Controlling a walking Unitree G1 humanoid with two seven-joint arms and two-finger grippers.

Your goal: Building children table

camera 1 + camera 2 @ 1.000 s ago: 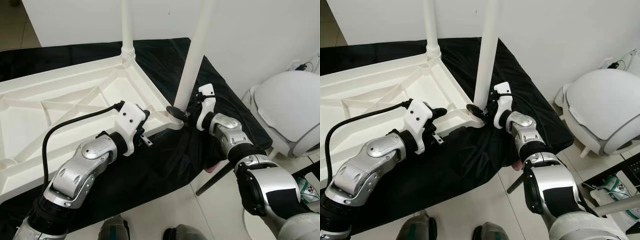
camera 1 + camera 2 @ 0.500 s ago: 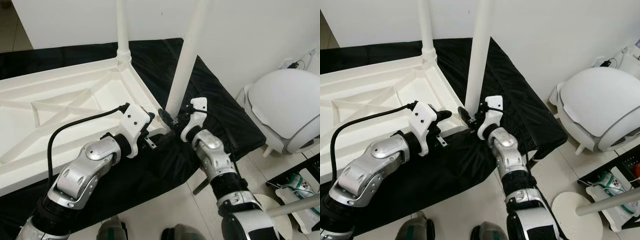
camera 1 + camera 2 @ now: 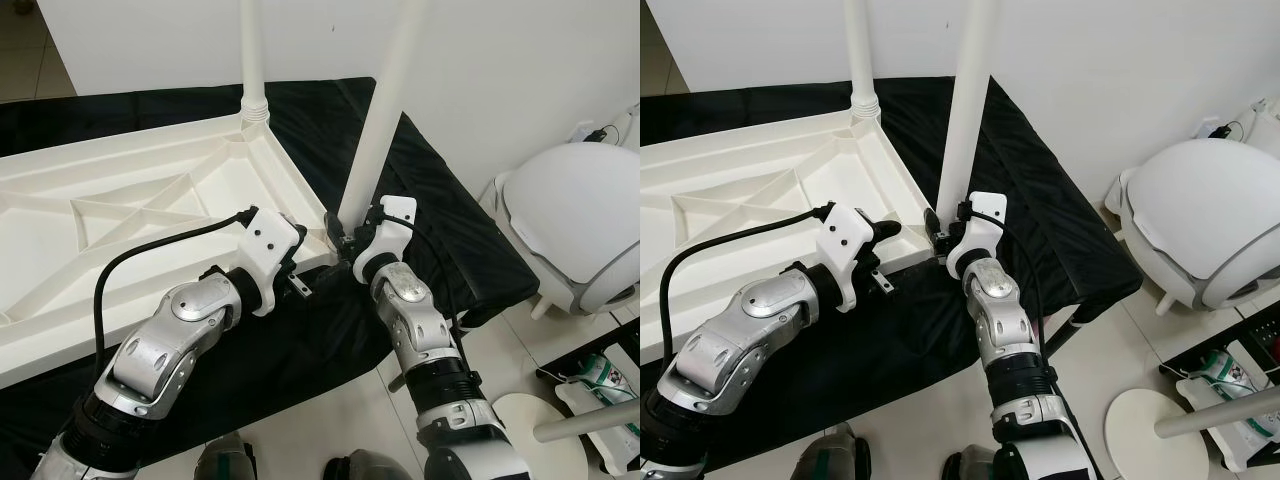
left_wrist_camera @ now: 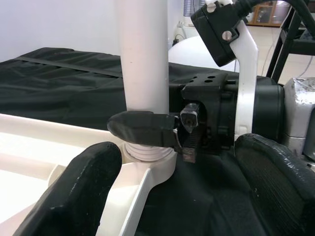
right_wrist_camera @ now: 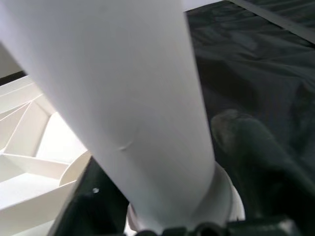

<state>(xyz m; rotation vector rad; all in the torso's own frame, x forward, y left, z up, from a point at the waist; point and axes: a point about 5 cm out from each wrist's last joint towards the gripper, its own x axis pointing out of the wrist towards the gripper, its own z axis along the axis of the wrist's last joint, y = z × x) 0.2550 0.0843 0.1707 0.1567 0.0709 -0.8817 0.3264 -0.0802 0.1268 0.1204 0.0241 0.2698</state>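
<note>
- Since the tabletop (image 3: 120,210) lies underside-up on the black cloth (image 3: 440,220), its corner sockets face up; one leg (image 3: 862,60) already stands at the far corner.
- Right gripper (image 3: 345,236) pinches the near leg (image 3: 375,120) just above its socket, likely to seat it.
- Left gripper (image 3: 300,268) hovers beside, fingers spread, holding nothing.
- Compared with a second ago, the right forearm has swung inward.

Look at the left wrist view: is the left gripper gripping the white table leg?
No: the left gripper hangs open beside the leg; the right gripper clasps it.
</note>
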